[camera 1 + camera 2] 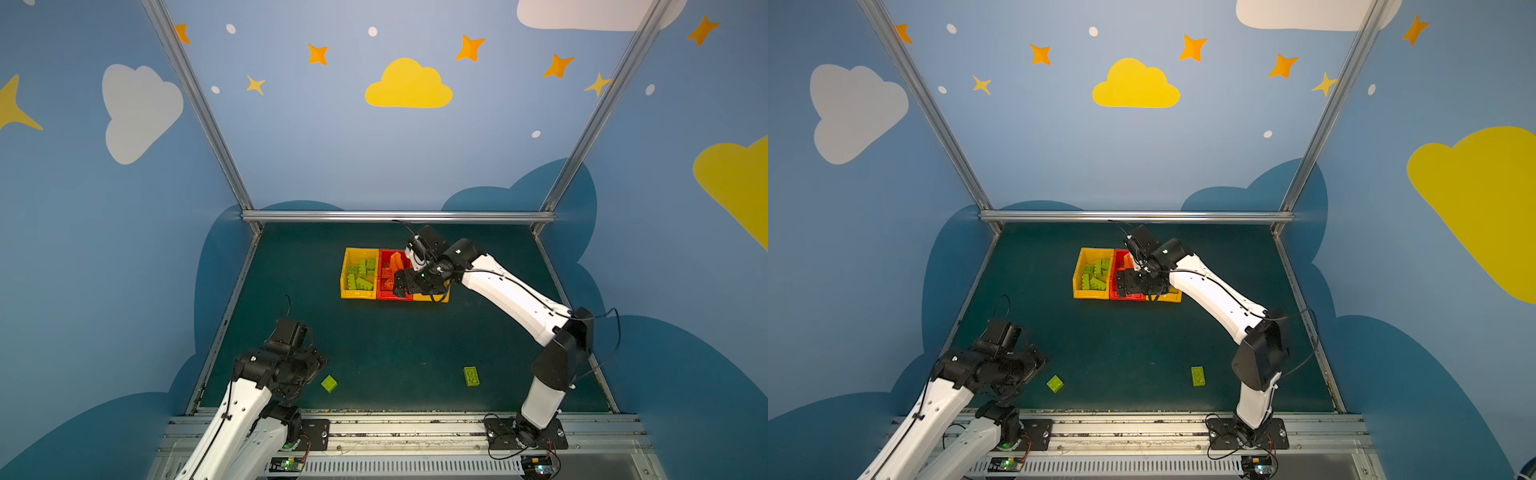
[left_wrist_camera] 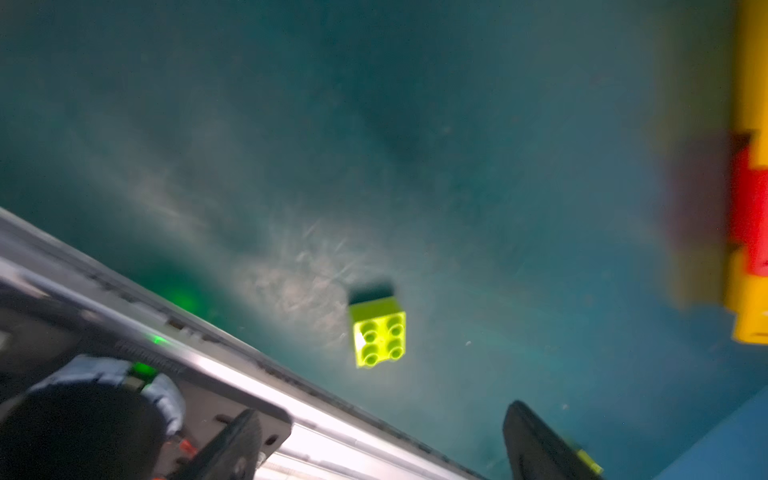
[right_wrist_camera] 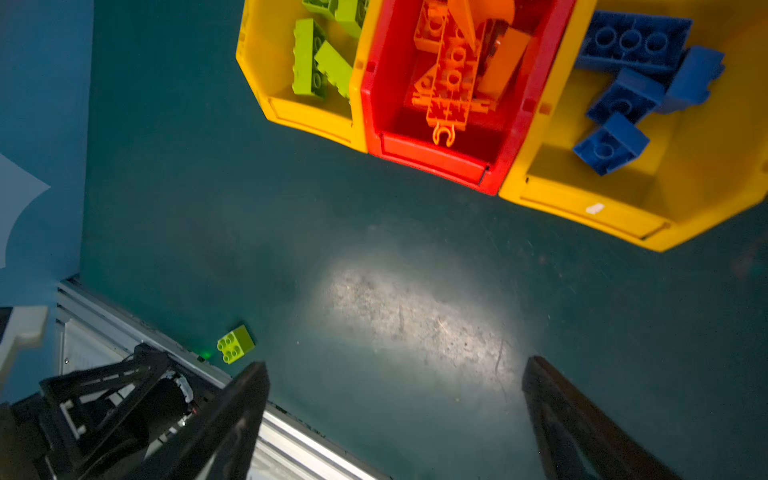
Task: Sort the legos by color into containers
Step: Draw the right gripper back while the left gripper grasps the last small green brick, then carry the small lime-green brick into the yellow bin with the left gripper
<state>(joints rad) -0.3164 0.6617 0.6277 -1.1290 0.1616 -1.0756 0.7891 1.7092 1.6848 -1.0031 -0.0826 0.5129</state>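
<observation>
Three containers stand in a row at the back middle of the table. The left yellow bin holds lime green legos. The red bin holds orange legos. The right yellow bin holds blue legos. A square green lego lies on the mat near the front left. An oblong green lego lies at the front right. My left gripper hovers open and empty just short of the square lego. My right gripper is open and empty above the bins' front edge.
The dark green mat ends at a metal rail along the front, close to the square lego. Blue walls with metal posts close in the left, right and back. In both top views the right arm hides most of the right yellow bin.
</observation>
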